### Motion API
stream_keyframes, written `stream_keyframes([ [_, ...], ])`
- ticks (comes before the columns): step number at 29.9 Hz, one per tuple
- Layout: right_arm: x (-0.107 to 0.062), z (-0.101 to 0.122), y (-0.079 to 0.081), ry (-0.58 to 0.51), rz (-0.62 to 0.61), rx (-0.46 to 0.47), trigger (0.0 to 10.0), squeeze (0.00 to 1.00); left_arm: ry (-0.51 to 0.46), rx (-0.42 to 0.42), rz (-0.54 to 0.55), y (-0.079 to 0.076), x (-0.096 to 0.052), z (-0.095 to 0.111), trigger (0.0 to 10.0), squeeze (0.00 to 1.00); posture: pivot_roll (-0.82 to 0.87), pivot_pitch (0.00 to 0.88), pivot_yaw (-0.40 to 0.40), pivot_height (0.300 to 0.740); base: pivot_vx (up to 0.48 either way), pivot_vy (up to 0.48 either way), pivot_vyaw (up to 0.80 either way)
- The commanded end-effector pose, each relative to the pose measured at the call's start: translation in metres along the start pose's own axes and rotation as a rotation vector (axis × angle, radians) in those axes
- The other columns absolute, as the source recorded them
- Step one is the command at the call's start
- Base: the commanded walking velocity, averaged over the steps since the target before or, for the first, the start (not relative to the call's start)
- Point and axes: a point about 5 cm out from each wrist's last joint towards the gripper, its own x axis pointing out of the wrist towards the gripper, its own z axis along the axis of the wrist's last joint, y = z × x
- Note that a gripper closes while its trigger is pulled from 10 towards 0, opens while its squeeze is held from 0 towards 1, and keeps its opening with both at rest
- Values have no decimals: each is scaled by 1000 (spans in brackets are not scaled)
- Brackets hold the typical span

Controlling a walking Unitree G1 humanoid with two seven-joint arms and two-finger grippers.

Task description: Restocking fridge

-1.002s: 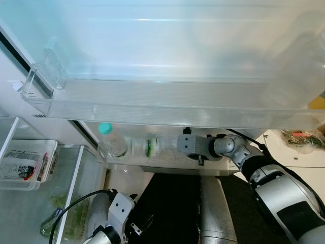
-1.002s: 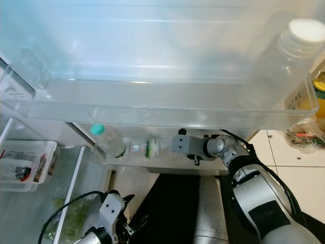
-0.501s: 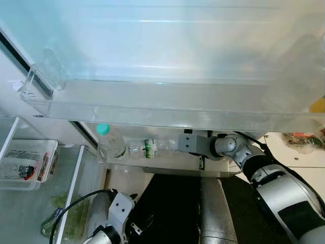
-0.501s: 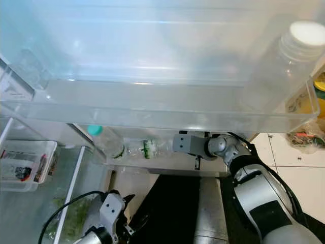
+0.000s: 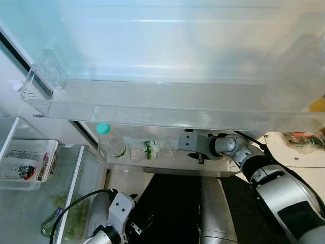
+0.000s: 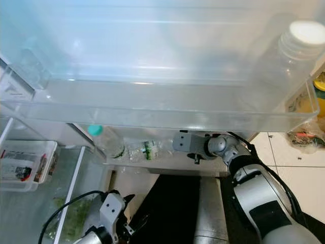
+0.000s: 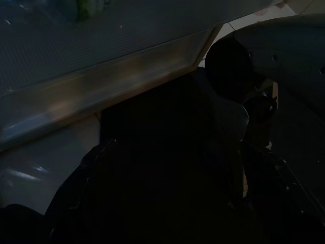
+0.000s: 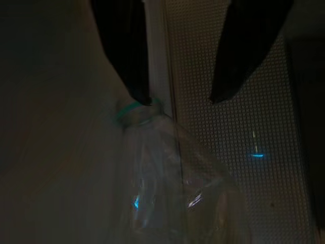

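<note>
A: Where's the water bottle (image 5: 133, 148)?

B: In the lower door bin (image 5: 167, 163), under the big upper door bin (image 5: 152, 109). Its teal-ringed neck points toward the right gripper, its base toward the robot's left.

A: Which arm is nearer?

B: The right; the left gripper (image 5: 133, 223) hangs idle below, fingers unclear.

A: And the right one's fingers?

B: Spread apart, gripping nothing; one fingertip (image 8: 138, 91) looks to touch the bottle's end.

clear bottle (image 5: 114, 145), teal neck ring, green label (image 5: 149, 149)
</note>
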Motion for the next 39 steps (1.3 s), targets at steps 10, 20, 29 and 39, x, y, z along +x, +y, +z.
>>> stream_keyframes([
  [10, 8, 2, 12, -20, -6, 6, 10000, 1000, 208, -118, -10, -17, -29, -44, 10000, 0, 69, 467, 39, 453, 0, 0, 0],
  [20, 14, 6, 15, -6, -42, -48, 10000, 0, 214, -120, -10, -19, -33, -46, 10000, 0, 76, 479, 42, 453, 0, 0, 0],
  [29, 16, 3, 23, 21, 26, -54, 10000, 0, 216, -121, -14, -20, -35, -46, 10000, 0, 77, 487, 41, 453, 0, 0, 0],
  [39, 15, 3, 21, 30, 35, -63, 10000, 0, 215, -122, -17, -21, -33, -45, 10000, 0, 74, 484, 40, 453, 0, 0, 0],
])
